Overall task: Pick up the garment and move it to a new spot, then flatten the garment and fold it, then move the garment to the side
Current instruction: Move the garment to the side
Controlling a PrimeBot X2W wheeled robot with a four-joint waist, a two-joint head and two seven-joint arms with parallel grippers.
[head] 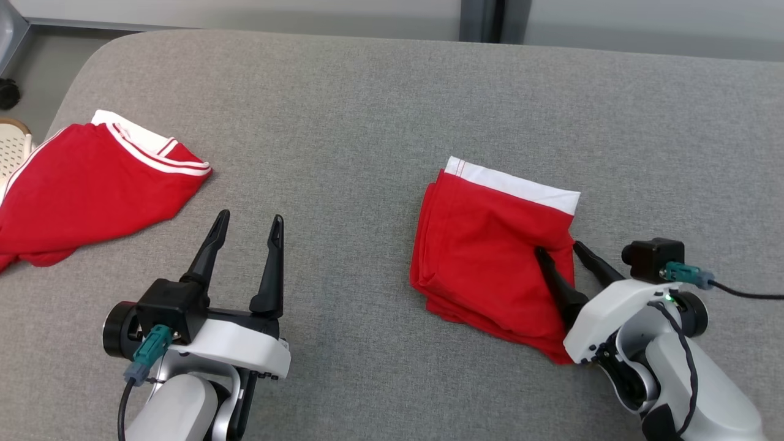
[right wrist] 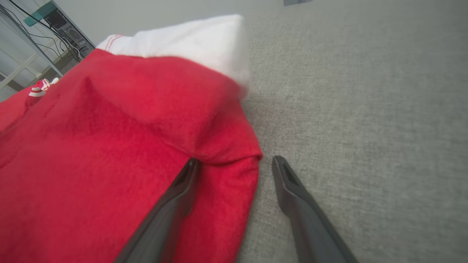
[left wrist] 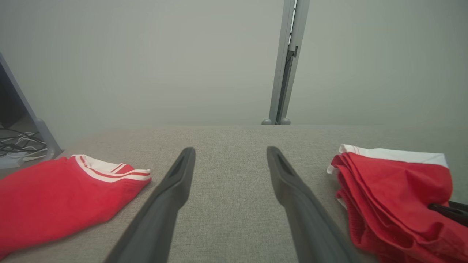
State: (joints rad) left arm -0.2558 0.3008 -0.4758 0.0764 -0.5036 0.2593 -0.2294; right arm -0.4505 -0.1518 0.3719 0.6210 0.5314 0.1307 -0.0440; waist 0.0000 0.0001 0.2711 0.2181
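Note:
A folded red garment with a white band lies on the grey cushion right of centre, also seen in the left wrist view and the right wrist view. My right gripper stands open astride the garment's right edge: one finger rests on the red cloth, the other on the bare cushion beside it. In the right wrist view that gripper has the cloth's edge between its jaws. My left gripper hovers open over bare cushion at lower left, holding nothing, as the left wrist view also shows.
A second red garment with white striped trim lies at the cushion's left edge. The grey cushion stretches wide behind both. A perforated pale object sits off the left edge. A grey post stands beyond the far edge.

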